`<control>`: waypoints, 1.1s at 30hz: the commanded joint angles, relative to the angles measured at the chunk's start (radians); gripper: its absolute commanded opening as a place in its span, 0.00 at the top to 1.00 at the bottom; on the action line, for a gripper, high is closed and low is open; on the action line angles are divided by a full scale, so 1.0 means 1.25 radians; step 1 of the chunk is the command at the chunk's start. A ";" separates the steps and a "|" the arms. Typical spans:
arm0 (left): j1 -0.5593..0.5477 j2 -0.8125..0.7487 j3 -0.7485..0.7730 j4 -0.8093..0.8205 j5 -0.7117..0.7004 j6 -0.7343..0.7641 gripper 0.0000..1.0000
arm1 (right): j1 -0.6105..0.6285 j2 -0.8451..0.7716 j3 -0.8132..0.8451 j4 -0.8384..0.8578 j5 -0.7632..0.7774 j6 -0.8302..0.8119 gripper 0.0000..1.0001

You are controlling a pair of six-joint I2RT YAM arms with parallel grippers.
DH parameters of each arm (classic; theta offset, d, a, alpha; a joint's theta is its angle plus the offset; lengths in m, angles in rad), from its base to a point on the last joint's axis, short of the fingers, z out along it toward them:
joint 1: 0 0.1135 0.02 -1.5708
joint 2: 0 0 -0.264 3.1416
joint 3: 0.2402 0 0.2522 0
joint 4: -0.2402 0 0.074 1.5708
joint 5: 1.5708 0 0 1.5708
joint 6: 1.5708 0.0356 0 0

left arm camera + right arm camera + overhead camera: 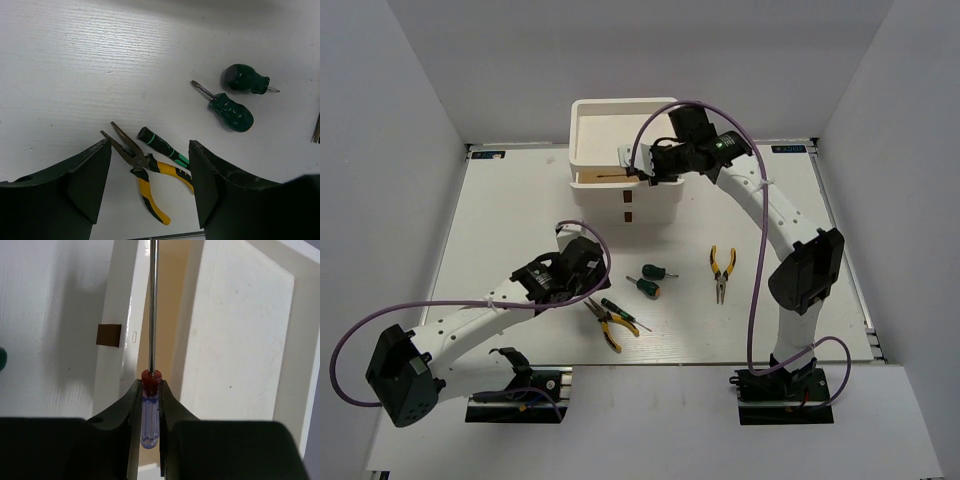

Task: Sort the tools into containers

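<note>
My right gripper (150, 390) (638, 170) is shut on the blue-handled screwdriver (150, 420). Its thin shaft (153, 305) reaches over the opened upper drawer (167, 300) of the white organizer (620, 108). My left gripper (148, 150) (590, 293) hovers open above yellow-handled pliers (145, 185) (611, 327), which lie on the table between its fingers. A dark green thin screwdriver (159, 145) (619, 312) lies against those pliers. Two stubby green-handled screwdrivers (245, 79) (231, 112) rest further right, near mid-table (650, 279). A second pair of pliers (721, 270) lies to their right.
The organizer stands at the back of the white table (510, 220), with a lower drawer and small brown handles (108, 335) on its front. Grey walls close in the sides and back. Purple cables (360, 350) loop off both arms.
</note>
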 commanded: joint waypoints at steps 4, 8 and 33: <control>0.004 -0.014 0.024 0.013 -0.002 0.008 0.27 | -0.001 0.010 0.006 0.059 0.003 0.062 0.89; 0.004 -0.014 0.017 0.013 -0.002 0.008 0.25 | 0.000 0.011 0.002 0.056 0.006 0.073 0.52; -0.005 0.304 0.219 -0.137 0.201 -0.022 0.40 | -0.018 -0.350 -0.509 0.009 -0.079 0.567 0.55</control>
